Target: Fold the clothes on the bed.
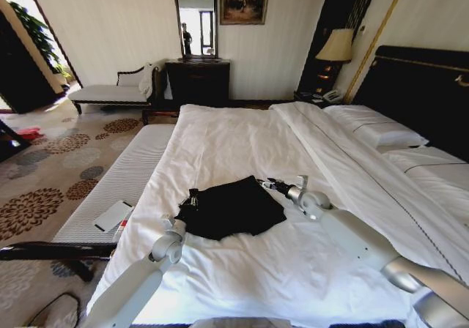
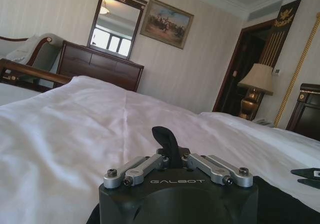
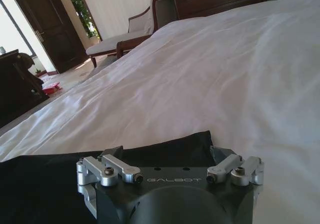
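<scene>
The clothes, a black T-shirt, lie spread out fairly flat on the white bed, near its front half. My left gripper sits at the shirt's left edge. In the left wrist view the left gripper has its dark fingers pressed together and shut, raised over the white sheet, with black fabric beside its body. My right gripper rests at the shirt's far right corner. In the right wrist view the right gripper is open, fingers spread wide over the black cloth's edge.
A pale padded bench runs along the bed's left side with a white card on it. Pillows and a dark headboard stand at the right. A chaise, dresser and lamp line the far wall.
</scene>
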### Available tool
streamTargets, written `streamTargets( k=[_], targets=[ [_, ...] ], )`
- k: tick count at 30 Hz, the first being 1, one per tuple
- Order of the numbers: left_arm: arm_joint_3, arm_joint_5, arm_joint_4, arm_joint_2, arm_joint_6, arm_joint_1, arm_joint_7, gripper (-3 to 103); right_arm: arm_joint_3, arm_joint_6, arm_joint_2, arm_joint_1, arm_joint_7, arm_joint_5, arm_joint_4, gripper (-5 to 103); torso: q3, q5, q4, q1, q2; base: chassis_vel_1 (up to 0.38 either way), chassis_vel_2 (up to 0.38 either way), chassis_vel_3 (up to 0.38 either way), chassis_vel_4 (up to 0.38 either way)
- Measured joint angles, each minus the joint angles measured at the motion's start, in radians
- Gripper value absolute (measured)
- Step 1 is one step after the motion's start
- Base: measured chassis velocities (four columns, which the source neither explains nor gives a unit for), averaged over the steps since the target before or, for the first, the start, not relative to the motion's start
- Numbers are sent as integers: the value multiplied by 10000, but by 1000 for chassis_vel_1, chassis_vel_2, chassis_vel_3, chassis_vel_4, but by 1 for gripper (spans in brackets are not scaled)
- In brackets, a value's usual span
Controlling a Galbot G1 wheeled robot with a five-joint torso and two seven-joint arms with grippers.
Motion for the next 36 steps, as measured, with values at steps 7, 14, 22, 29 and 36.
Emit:
streamTargets(
  k=[7,14,22,29,36],
  targets=[
    [63,-45,22,-85,19,-100,8,4,-889,393,644,1144,-328,-394,-1651,100,0,1,-3,0,0,0,0,0,0],
    [24,-66,25,-112,23,-84,92,4,-1711,449,1316,2110,-405,-518,-3036,100,0,-2,-1,0,0,0,0,0,0],
    [11,-86,-72,-163,24,-77,80,4,-2081,467,1805,2267,-412,-849,-3774,100,0,1,-3,1,0,0,0,0,0],
    [19,-81,-28,-143,34,-93,72,4,-2204,595,2207,2362,-417,-1070,-4502,93,-1,1,-2,0,0,0,0,0,0],
    [-23,-72,-66,-89,33,0,84,4,-2448,670,2281,2417,-414,-1079,-4554,66,-2,0,-2,0,1,0,0,0,0]
  ],
)
